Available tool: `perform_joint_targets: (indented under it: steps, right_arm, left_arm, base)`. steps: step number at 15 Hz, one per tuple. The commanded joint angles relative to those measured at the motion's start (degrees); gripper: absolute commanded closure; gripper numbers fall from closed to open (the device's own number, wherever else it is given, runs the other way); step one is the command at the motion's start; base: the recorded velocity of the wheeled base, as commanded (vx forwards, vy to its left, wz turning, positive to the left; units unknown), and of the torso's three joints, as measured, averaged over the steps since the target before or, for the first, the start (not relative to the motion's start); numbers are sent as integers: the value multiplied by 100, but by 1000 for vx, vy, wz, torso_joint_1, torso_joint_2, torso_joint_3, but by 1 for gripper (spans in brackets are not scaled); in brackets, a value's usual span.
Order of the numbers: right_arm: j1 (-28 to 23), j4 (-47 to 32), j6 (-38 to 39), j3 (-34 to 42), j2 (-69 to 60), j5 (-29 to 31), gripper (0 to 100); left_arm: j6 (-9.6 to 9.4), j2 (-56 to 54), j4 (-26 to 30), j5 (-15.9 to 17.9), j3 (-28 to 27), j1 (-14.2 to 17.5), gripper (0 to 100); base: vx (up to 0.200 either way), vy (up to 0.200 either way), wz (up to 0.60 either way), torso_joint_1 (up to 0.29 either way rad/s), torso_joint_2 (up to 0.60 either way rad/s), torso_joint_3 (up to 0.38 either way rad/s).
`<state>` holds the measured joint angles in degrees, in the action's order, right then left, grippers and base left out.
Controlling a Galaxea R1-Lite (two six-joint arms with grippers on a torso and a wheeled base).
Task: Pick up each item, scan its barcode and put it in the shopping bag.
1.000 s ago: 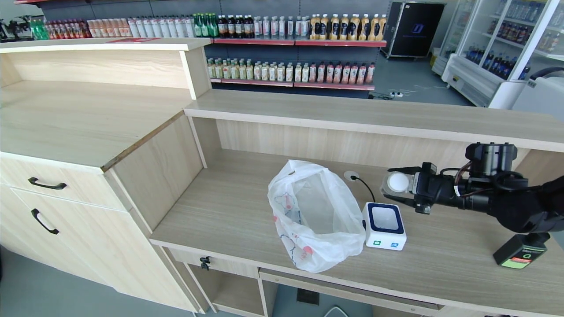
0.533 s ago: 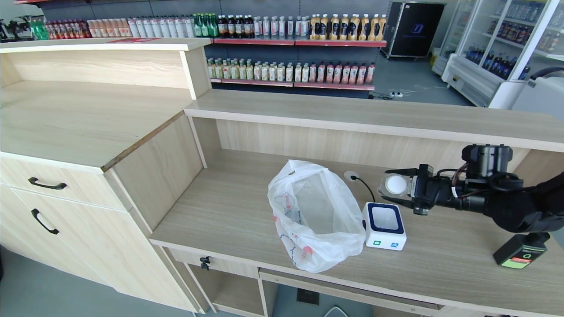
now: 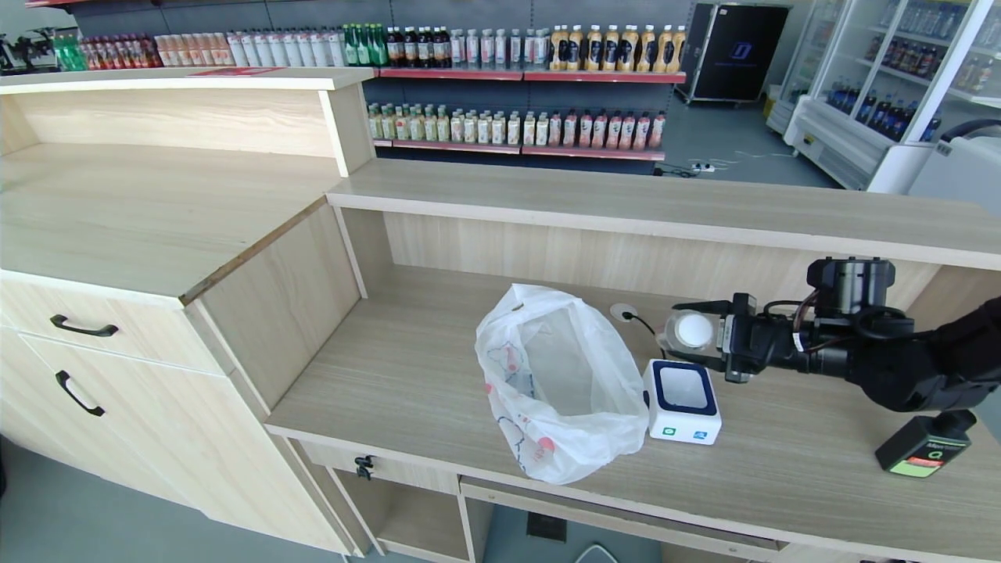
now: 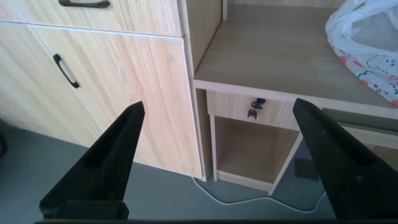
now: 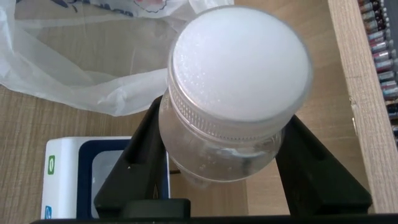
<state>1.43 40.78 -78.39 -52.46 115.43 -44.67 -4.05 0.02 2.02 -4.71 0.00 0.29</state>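
The right tool (image 3: 677, 331) was closed on a clear jar (image 3: 694, 330), one finger on either side of the body just under the white lid. The jar hung about upright in the air, lid uppermost and long axis near vertical. It was over the far edge of the scanner (image 3: 682, 400), whose window faced up. The bag (image 3: 559, 383) lay just beside the scanner on the robot's left, its mouth open. The right arm reached in roughly level over the worktop (image 3: 422, 367) from the right, wrist straight. The scan probably depended on turning the barcode down toward the window, but I could not tell which face carried it. The left tool (image 4: 217, 106) was held above worktop height, facing the cabinet front, wide open and empty, well apart from the jar
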Motion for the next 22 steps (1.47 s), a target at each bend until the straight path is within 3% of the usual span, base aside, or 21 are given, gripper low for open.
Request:
perform_joint_targets:
  steps: [1, 6, 11, 17, 19, 22]
  right_arm:
    - [16, 0, -1, -28, 50, -7, 100]
    - [-2, -44, 51, -37, -30, -25, 100]
    - [-521, -1213, 1264, -19, -1058, 178, 100]
    - [-1092, -1740, 3620, 86, -1998, 362, 100]
    - [-1118, -2381, 4841, 69, -2429, 1048, 100]
    - [-942, -2601, 6265, 253, -2886, 1891, 100]
  left_arm:
    - [0, -2, 0, -4, 0, -3, 0]
    - [0, -2, 0, -4, 0, -3, 0]
    - [0, -2, 0, -4, 0, 6, 0]
    - [0, -2, 0, -4, 0, -3, 0]
    - [0, -2, 0, -4, 0, 6, 0]
    - [0, -2, 0, -4, 0, 6, 0]
  base:
    - [0, 0, 0, 0, 0, 0]
    - [0, 0, 0, 0, 0, 0]
    - [0, 0, 0, 0, 0, 0]
    - [0, 0, 0, 0, 0, 0]
    - [0, 0, 0, 0, 0, 0]
    - [0, 0, 0, 0, 0, 0]
